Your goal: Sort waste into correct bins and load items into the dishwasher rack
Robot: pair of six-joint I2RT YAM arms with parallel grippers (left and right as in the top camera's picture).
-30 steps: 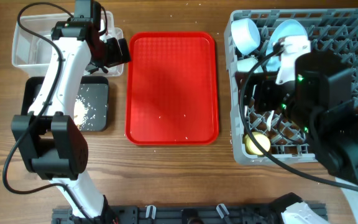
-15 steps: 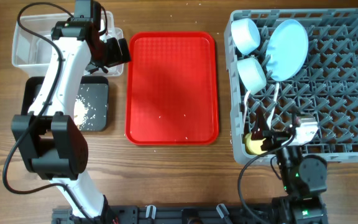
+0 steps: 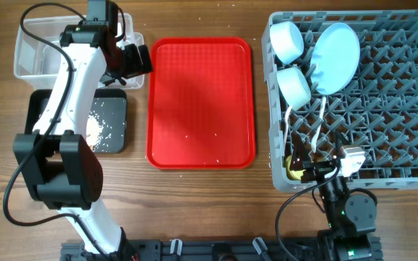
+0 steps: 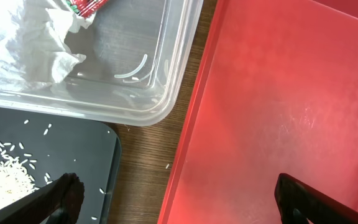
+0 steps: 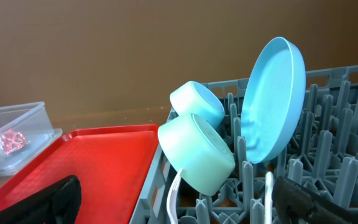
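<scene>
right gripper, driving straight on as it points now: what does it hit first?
Probably the nearer light blue bowl, on its side in the dishwasher rack, centred ahead of the right gripper, jaws open. The white cutlery handle below it might come first; depth unclear.

We find the widest opening over the red tray (image 3: 202,101) in the middle, and across the right and near-right pegs of the dishwasher rack (image 3: 390,109). The rack's far-left corner is blocked by the upright plate (image 3: 337,54) and two bowls (image 3: 289,41), with cutlery (image 3: 316,127) and the yellow cup (image 3: 294,169) down its left side. On the left, the left arm (image 3: 78,72) stretches over the black tray (image 3: 116,134) and clear tub (image 3: 27,51), crowding access.
</scene>
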